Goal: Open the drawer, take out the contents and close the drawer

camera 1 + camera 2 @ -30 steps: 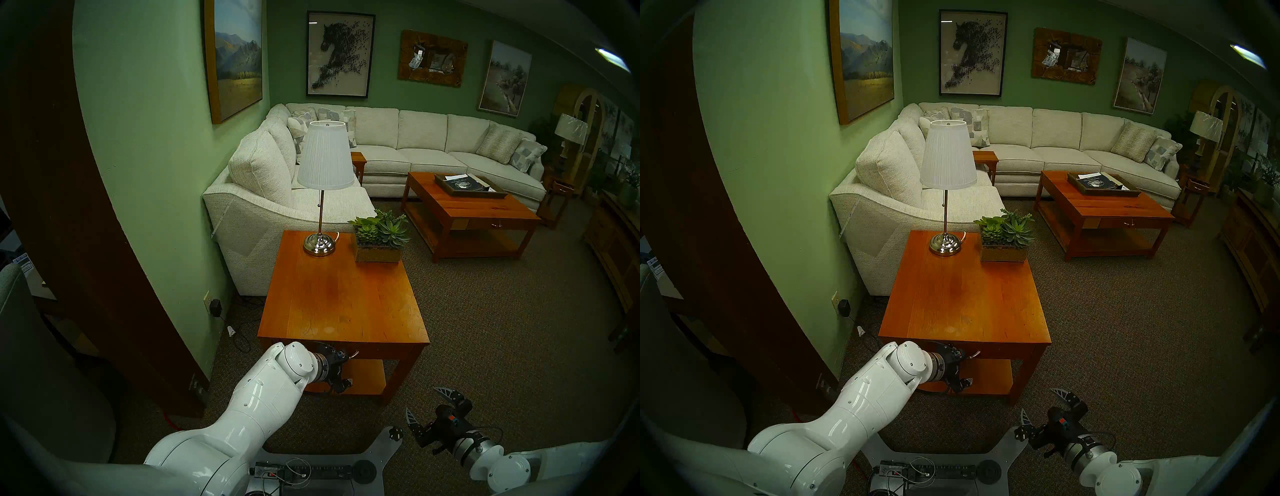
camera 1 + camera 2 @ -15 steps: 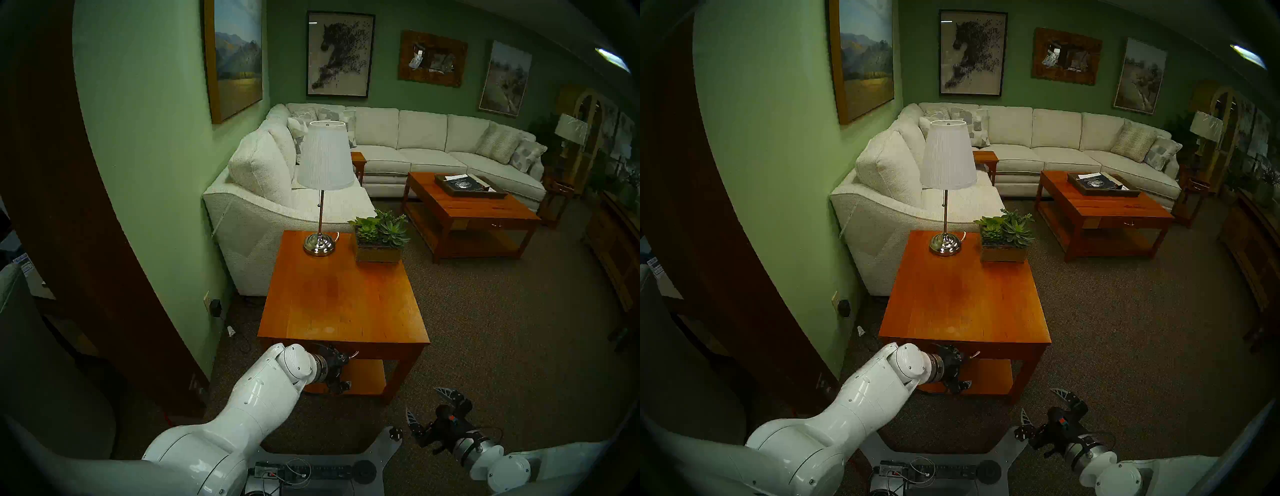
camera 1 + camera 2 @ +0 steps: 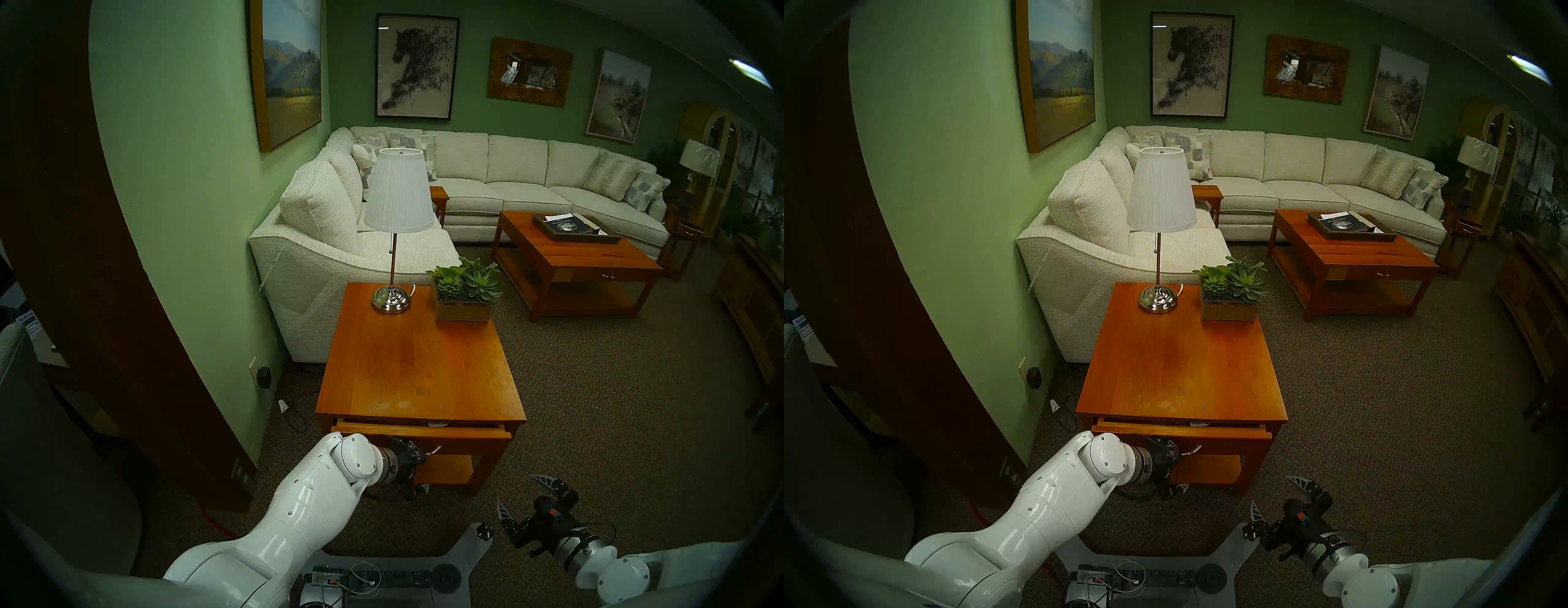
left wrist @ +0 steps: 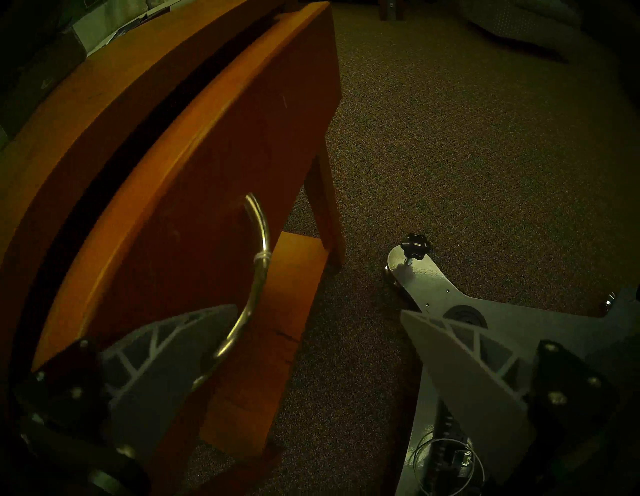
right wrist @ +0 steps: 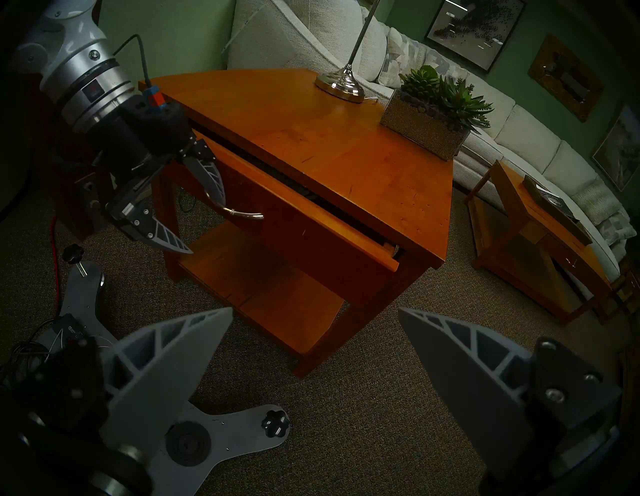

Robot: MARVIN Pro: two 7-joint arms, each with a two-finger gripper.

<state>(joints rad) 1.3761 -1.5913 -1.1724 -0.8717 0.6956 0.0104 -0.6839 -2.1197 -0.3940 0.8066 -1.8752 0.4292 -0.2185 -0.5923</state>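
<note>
The orange-brown drawer [image 3: 424, 429] of the end table [image 3: 420, 365] stands a little way out. Its silver bail handle [image 3: 435, 449] also shows in the left wrist view [image 4: 258, 263]. My left gripper [image 3: 418, 467] is open, with its upper finger [image 4: 173, 343] hooked behind the handle's left end and the other finger [image 4: 460, 353] free below. A small white sliver [image 3: 437, 423] shows in the gap; the rest of the drawer's inside is hidden. My right gripper [image 3: 524, 496] is open and empty, low over the carpet to the table's right front.
A lamp [image 3: 392, 293] and a succulent planter [image 3: 464, 297] stand at the table's far end. A lower shelf [image 3: 445, 467] sits under the drawer. My base plate [image 3: 471, 547] lies just before the table. The sofa [image 3: 322, 237] and green wall are on the left, a coffee table [image 3: 572, 259] far right.
The drawer has slid out a little from shut. My left arm and gripper have drawn back toward me with the handle. The right arm has not moved.
</note>
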